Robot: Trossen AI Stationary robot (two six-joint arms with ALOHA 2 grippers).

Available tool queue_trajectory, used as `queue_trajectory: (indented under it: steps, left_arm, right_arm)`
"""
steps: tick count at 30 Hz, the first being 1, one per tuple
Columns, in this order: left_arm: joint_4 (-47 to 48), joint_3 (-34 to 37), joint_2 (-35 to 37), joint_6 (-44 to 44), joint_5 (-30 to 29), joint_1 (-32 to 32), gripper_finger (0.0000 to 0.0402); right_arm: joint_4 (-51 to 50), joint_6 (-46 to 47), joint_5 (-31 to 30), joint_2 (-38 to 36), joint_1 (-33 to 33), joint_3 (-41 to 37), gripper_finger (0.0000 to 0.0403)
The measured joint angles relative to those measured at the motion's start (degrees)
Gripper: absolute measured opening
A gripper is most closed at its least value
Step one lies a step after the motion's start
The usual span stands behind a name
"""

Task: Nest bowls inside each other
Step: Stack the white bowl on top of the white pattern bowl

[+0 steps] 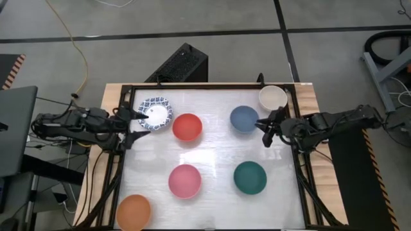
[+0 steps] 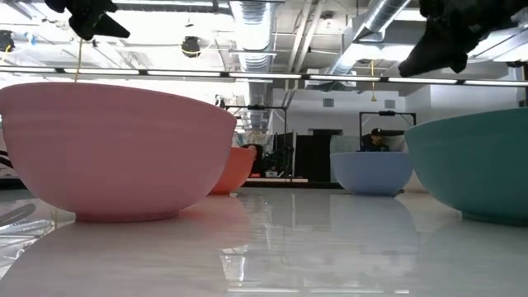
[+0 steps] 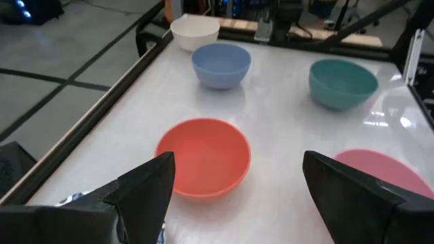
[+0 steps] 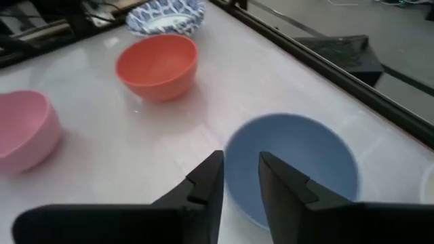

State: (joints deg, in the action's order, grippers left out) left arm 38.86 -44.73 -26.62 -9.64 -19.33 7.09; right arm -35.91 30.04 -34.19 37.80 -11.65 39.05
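**Right pincer hovering at the blue bowl's edge**

I am looking past my right pincer [image 4: 241, 177], and its two dark fingers are standing slightly apart with a narrow gap between them, gripping nothing. It is hanging just over the near rim of the blue bowl [image 4: 298, 163], which is sitting upright on the table [image 1: 212, 160] just beside the pincer. In the high view the cream bowl [image 1: 273, 97] is resting near the table's far right corner, close behind the blue one.

Moving outward, the red bowl [image 1: 187, 127] is sitting toward the middle of the far row, and the green bowl [image 1: 250, 177] and pink bowl [image 1: 185, 180] are lying in the nearer row, apart from each other. The orange bowl [image 1: 133, 212] is sitting at the near left corner.

My left pincer [image 3: 234, 186] is waiting at the left edge with its fingers spread wide and nothing between them, right by the blue-patterned white bowl [image 1: 155, 113]; I cannot tell whether more bowls are stacked in it.
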Motion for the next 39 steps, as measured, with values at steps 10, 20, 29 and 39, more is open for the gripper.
queue_trajectory:
  steps: [10, 20, 29, 39]
  left_arm:
    - [1.14, 0.00, -3.57, -0.26, -0.95, -0.17, 0.0314]
    - [1.61, 0.00, -4.10, -0.93, 1.13, -4.78, 0.0314]
    - [2.44, 0.00, -4.12, 0.43, 7.12, -10.38, 0.0314]
    - [3.94, 0.00, -4.12, 1.65, 10.01, -13.69, 0.0314]
  right_arm:
    - [-6.74, 0.16, -4.92, 0.29, 6.25, 0.02, 0.0150]
    - [-15.07, -4.37, -0.97, 5.34, 18.52, 0.04, 0.0162]
    - [-12.92, -9.14, 2.80, 15.06, 29.35, 0.04, 0.0229]
    - [-11.42, -12.08, 2.67, 22.84, 36.98, 0.07, 0.0244]
